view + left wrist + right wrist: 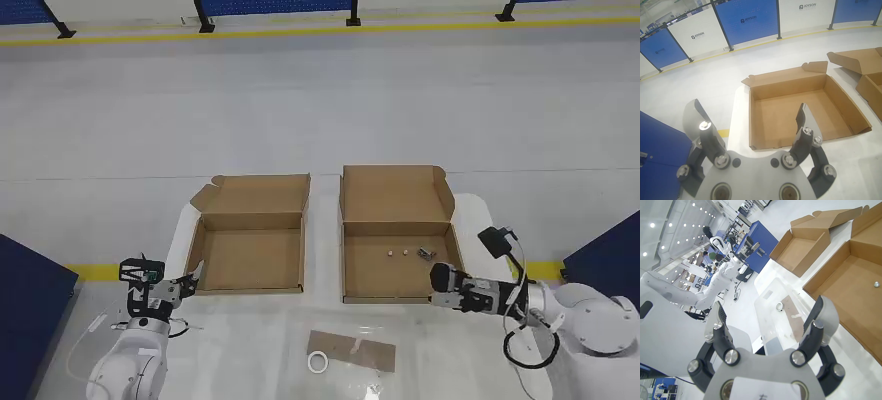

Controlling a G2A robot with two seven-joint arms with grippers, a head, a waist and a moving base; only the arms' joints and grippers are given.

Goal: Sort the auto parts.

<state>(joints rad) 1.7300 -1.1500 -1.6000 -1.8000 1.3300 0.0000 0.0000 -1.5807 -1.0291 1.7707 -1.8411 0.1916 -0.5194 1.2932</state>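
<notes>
- Left gripper (185,283) (749,104): fingers spread wide, nothing held.
- Left box (250,258) (791,117) stood just ahead of that gripper, with its near corner closest and its floor bare.
- White ring (318,362) (780,306) lay beside a brown card (352,350) between the two grippers, well apart from both.
- Three small auto parts (405,252) lay in the right box (398,275) (848,275), beyond the right gripper and apart from it.
- Right gripper (440,283) (770,302): fingers apart, empty, at that box's near right corner.
</notes>
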